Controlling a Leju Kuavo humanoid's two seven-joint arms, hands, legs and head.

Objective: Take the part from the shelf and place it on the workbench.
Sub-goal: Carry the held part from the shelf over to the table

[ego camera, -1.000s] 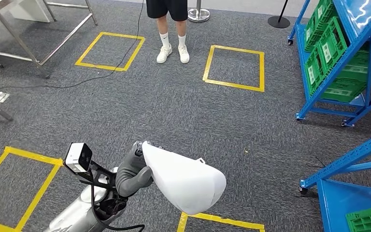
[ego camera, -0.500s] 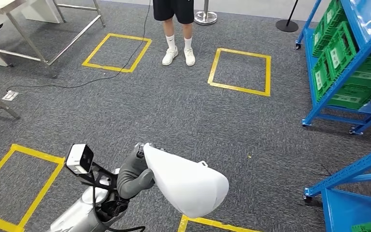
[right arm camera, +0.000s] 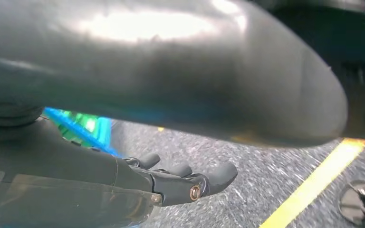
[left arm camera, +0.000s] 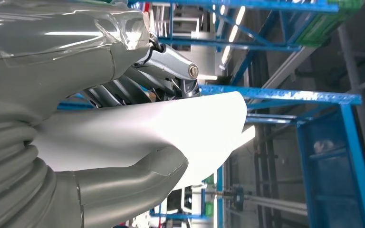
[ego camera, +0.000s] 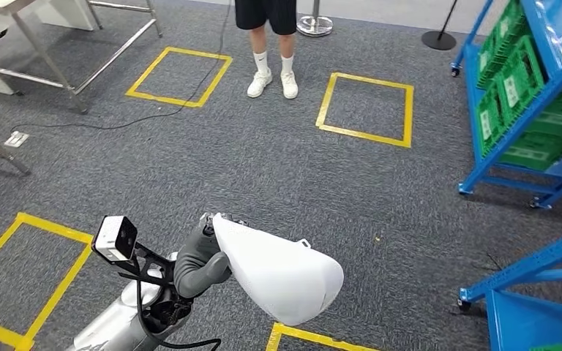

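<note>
Part, a smooth white curved shell, sits in the left hand low in the near middle of the head view, above grey carpet. That hand grips it, thumb pressed on one face and dark fingers on the other. The right hand hangs empty over the carpet, fingers apart and slightly curled. A blue shelf with green crates stands far right. A person stands at the far side between yellow floor squares.

No readable text or labels
</note>
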